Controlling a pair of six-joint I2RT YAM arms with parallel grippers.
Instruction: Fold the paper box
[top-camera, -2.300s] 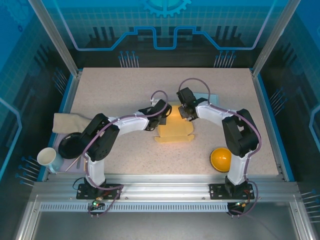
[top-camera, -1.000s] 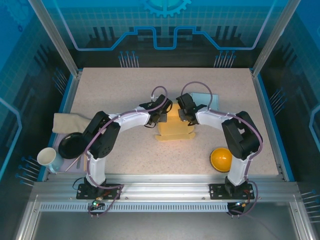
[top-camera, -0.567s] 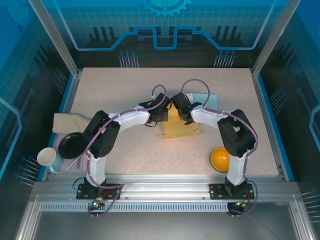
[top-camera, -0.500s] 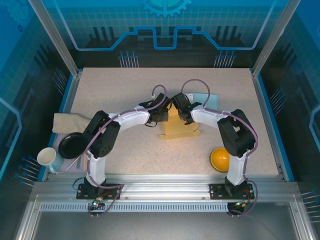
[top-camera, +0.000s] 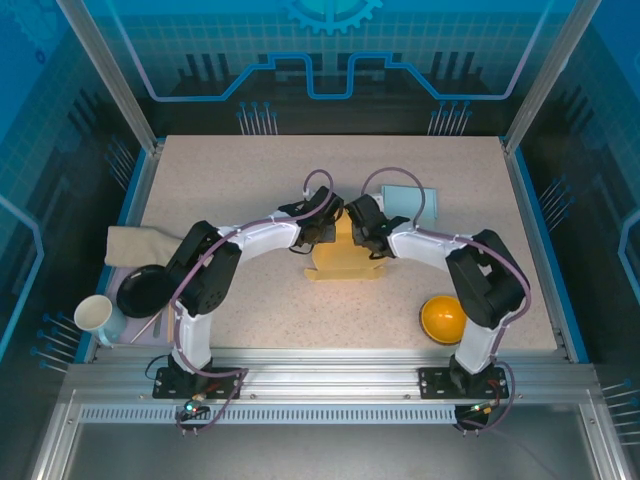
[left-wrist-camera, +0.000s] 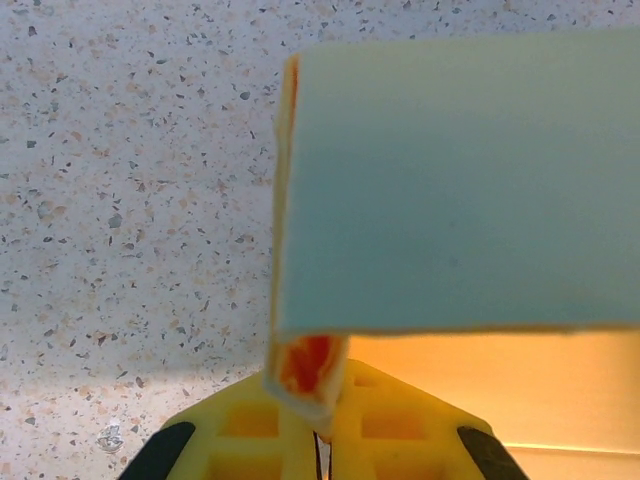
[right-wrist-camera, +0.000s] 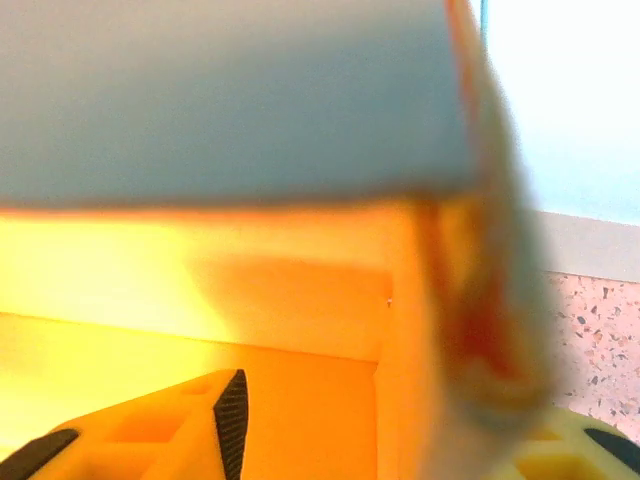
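Note:
The yellow paper box (top-camera: 345, 262) lies at the table's middle, its rear part raised between the two grippers. My left gripper (top-camera: 326, 230) holds the box's left rear corner. In the left wrist view the yellow fingers (left-wrist-camera: 400, 440) are pressed together on a white-and-orange flap corner (left-wrist-camera: 305, 365) under a pale panel of the box (left-wrist-camera: 460, 190). My right gripper (top-camera: 366, 228) is at the right rear corner. Its fingers (right-wrist-camera: 190, 425) stand wide apart, with an upright orange box wall (right-wrist-camera: 400, 380) between them, blurred and very close.
A light blue sheet (top-camera: 410, 201) lies just behind the right gripper. An orange bowl (top-camera: 442, 318) sits at the front right. At the left edge are a beige cloth (top-camera: 130, 243), a black bowl (top-camera: 143, 290) and a white cup (top-camera: 92, 315).
The two grippers came together at the box's rear and lifted its back part. In the last half second the box slid a little left and the right gripper drew nearer, uncovering more of the blue sheet.

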